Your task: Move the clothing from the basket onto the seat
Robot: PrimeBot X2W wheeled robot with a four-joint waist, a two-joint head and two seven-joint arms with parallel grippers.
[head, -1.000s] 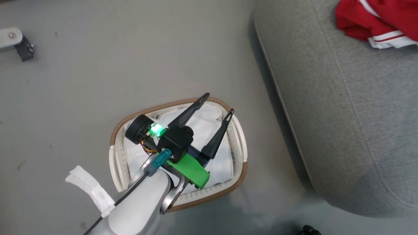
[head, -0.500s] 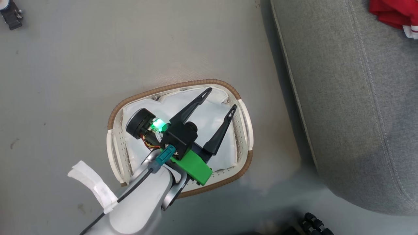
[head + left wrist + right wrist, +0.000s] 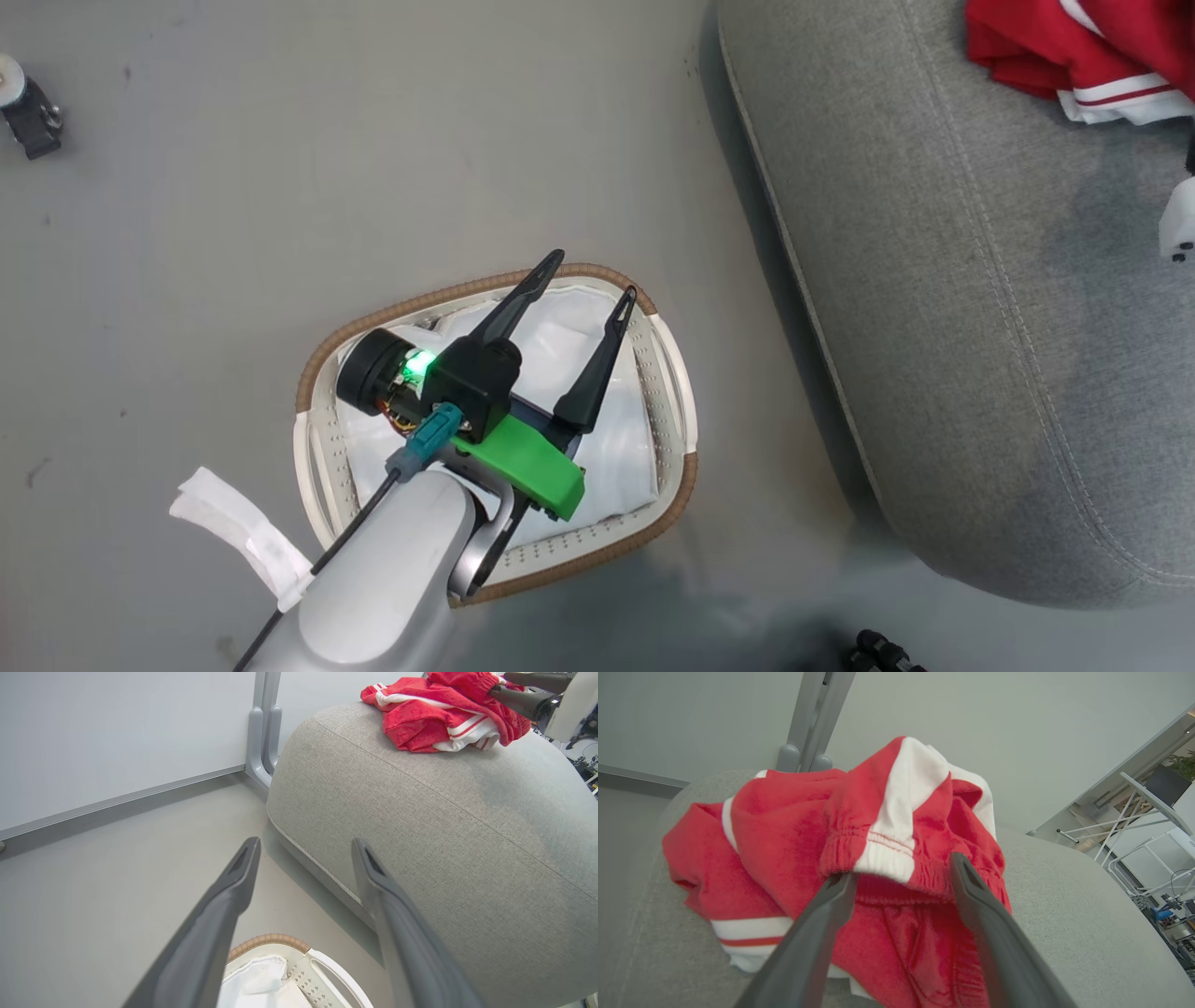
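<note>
Right wrist view, clothing [image 3: 794, 826] on seat [image 3: 1064, 914], just before right claw [image 3: 902, 868]

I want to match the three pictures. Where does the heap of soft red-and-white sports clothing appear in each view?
Head view: the red-and-white clothing in the top right corner, on the big grey fabric seat.
Left wrist view: top right, upon the seat.
Right wrist view: the centre, just beyond the open right gripper.
Shared landmark: the grey seat beneath it.
</note>
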